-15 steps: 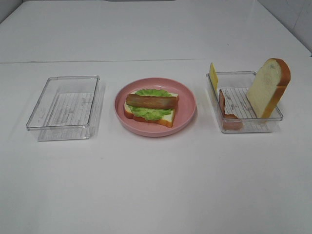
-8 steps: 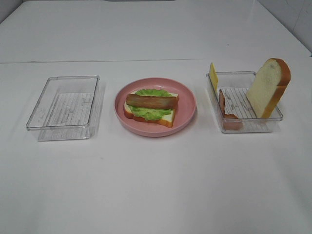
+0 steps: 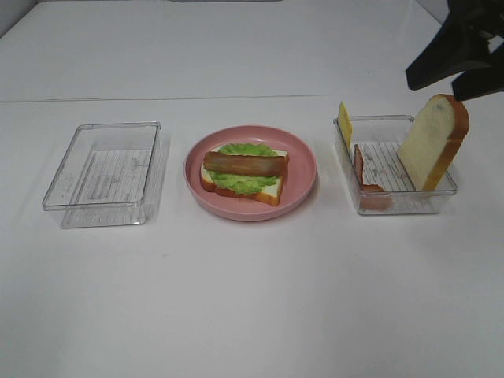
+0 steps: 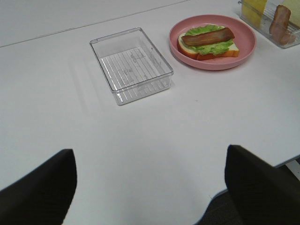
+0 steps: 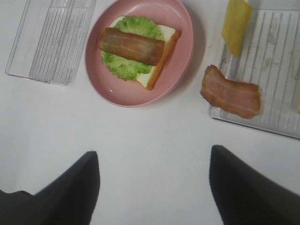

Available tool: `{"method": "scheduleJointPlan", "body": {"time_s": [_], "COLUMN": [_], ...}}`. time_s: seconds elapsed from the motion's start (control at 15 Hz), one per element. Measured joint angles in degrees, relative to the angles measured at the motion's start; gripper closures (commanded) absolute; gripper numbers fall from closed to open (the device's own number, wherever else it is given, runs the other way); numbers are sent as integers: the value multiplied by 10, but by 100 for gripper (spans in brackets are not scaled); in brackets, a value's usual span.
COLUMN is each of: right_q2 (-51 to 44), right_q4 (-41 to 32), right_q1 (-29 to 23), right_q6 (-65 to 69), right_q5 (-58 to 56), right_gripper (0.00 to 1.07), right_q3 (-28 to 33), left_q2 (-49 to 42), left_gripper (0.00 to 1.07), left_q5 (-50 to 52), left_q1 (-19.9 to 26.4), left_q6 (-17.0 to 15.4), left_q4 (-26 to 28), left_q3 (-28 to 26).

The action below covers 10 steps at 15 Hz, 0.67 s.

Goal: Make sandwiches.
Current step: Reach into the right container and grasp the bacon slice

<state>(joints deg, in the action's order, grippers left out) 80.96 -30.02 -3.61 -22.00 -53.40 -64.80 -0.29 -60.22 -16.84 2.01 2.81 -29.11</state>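
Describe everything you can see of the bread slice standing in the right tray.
The bread slice is thick, with a pale, spongy-looking face and an orange-brown crust. It stands on edge, tilted, at the right end of the clear plastic tray. It seems to lean on the tray's right wall, with its rounded top well above the rim. The bacon and cheese in that tray lie apart from it.

Three stations in a row on the white table [image 3: 252, 299].
The round pink plate [image 3: 252, 213] is in the middle, with a white bread slice [image 3: 268, 190], ruffled green lettuce [image 3: 240, 183] and a reddish-brown bacon strip [image 3: 246, 164] stacked on it. A clear plastic tray [image 3: 102, 214] lies left. A second clear plastic tray [image 3: 402, 203] on the right holds a thin yellow cheese slice [image 3: 344, 120], a second bacon strip [image 3: 360, 167] and a leaning crusted bread slice [image 3: 431, 142].
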Motion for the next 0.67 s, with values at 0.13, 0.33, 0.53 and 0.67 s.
{"method": "scheduleJointPlan", "body": {"time_s": [0.13,0.33,0.53,0.67], "right_q2": [48,146,210,239], "right_q4": [11,63,104,107], "right_q1": [-29,-81,-91,-91], "right_q6": [3,78,120,123], "right_q5": [-8,-23,-27,-24], "right_gripper": [48,48,48,48], "right_q3": [-40,-97,-130,-147], "left_q2": [0,0,0,0], "left_gripper": [25,25,25,25], "left_q5": [0,0,0,0], "left_q1": [0,0,0,0], "left_q6": [0,0,0,0], "left_q4": [0,0,0,0], "left_q3": [0,0,0,0]}}
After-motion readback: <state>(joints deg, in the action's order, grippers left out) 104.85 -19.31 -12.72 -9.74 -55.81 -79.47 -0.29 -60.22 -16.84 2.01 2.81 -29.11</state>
